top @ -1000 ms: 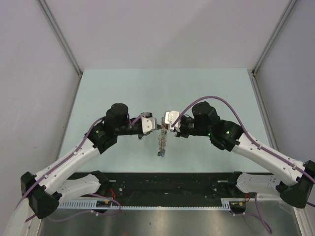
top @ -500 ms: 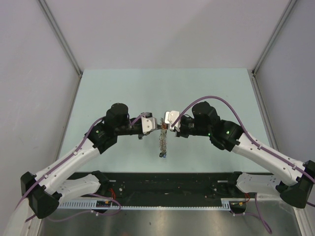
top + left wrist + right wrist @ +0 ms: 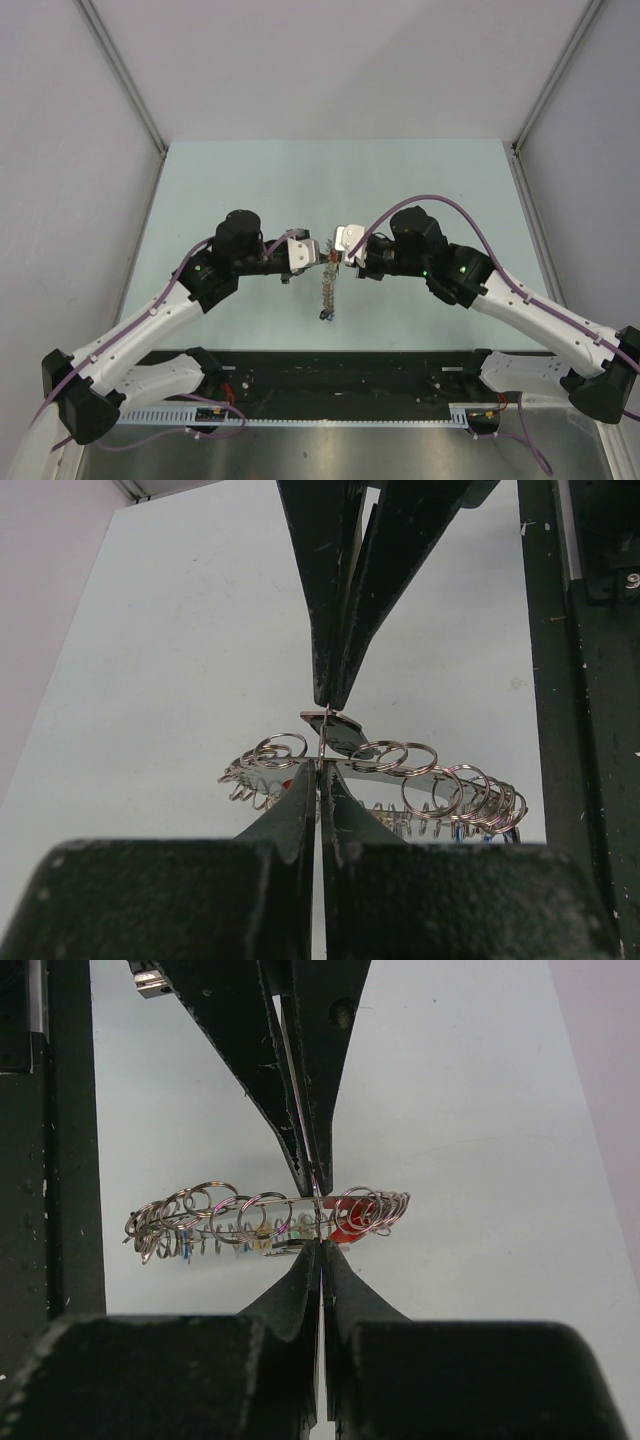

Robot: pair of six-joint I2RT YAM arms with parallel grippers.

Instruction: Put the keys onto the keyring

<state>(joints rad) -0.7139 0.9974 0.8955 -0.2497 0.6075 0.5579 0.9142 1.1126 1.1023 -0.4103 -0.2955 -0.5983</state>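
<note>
The keyring hangs between both grippers above the table's middle, a thin silver wire loop crowded with small split rings. My left gripper and right gripper meet tip to tip at its top. In the left wrist view my left gripper is shut on the thin wire, with a silver key just beyond it. In the right wrist view my right gripper is shut on the same wire. The keys dangle under the keyring, with a red piece up at the grippers.
The pale green table is walled by grey panels on three sides. A black rail runs along the near edge and shows at the right of the left wrist view and at the left of the right wrist view.
</note>
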